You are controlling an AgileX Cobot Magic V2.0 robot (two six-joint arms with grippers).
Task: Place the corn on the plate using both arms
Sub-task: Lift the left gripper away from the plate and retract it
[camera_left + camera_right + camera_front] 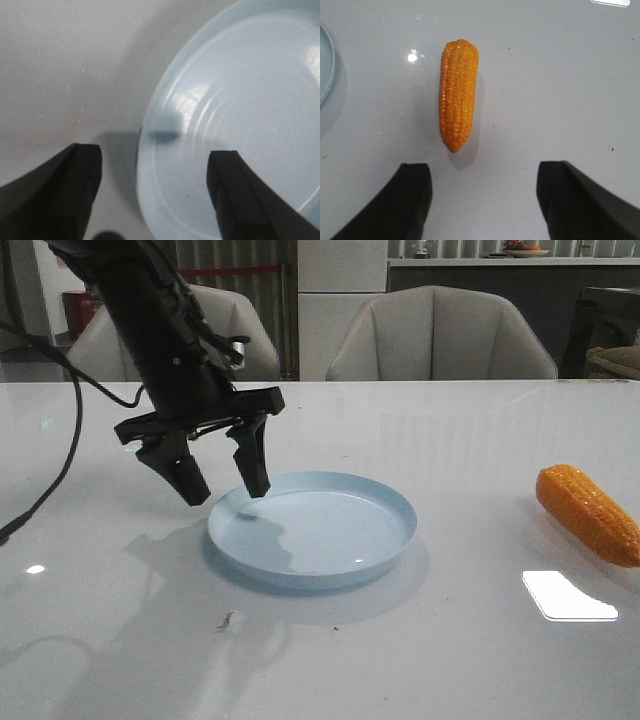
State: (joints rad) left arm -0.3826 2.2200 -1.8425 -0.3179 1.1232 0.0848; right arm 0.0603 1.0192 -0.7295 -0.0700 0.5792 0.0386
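Room: pale chairs [440, 335] stand behind a glossy white worktop [420, 660], with a dark counter further back.
Plate: the blue plate [385, 540] sits empty near the middle of the worktop.
Corn: the corn [588, 513] lies flat on the worktop at the right edge of the front view, well apart from the plate and off to its right.
Long axis: in the front view the corn runs on a slant, its far end toward the plate and its near end partly cut by the frame. In the right wrist view the cob [457, 95] points roughly straight away from the fingers, tapered end nearest them, so its length runs across the line between the two fingers.
Nearer arm: the right, I judge. Its claw [482, 200] has the corn just ahead of the gap between the fingers, slightly toward one side; the arm itself is not seen in the front view.
Right claw: spread wide, touching nothing, holding nothing.
Left claw: the left claw [222, 480] is spread, hanging over the plate's left rim, one finger [240, 195] above the plate and the other above bare worktop. It grips nothing.
Next move: likely the right claw goes forward and down to straddle the cob's middle.
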